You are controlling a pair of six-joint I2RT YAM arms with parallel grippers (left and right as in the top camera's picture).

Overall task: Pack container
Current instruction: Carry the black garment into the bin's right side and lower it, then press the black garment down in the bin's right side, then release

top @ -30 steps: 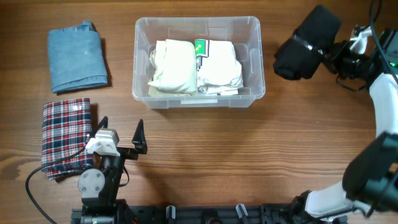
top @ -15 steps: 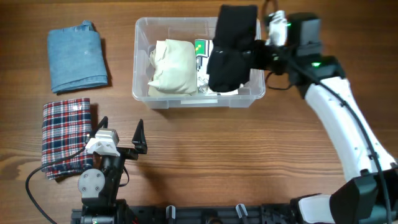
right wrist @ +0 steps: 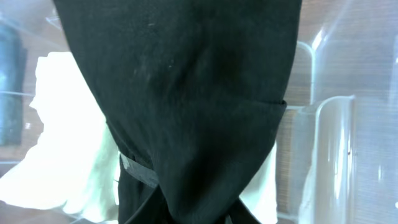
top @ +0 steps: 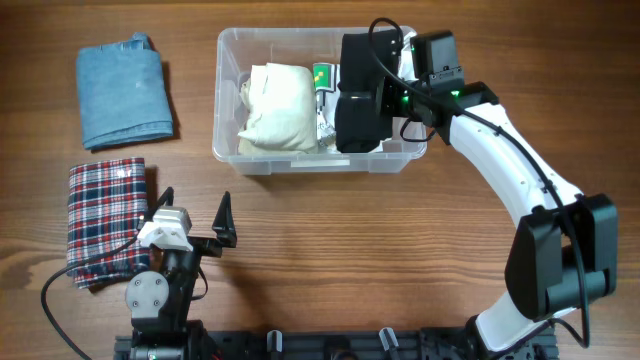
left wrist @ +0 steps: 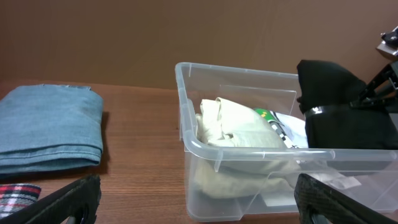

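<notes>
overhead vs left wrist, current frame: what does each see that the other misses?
Overhead only: the right arm end to end, reaching over the container, and the whole plaid garment. Left wrist only: a side view, with the black garment standing above the container rim, plus the brown backdrop. Both: container, cream garment, black garment, blue folded garment.

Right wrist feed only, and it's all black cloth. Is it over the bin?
Observer: Yes. Overhead, the black garment hangs over the right half of the container, held by the right gripper.
Operator: Down inside?
Observer: Not fully. The left wrist view shows most of it above the rim.
Operator: Left arm?
Observer: The left gripper is open beside the plaid garment, away from the container.
</notes>
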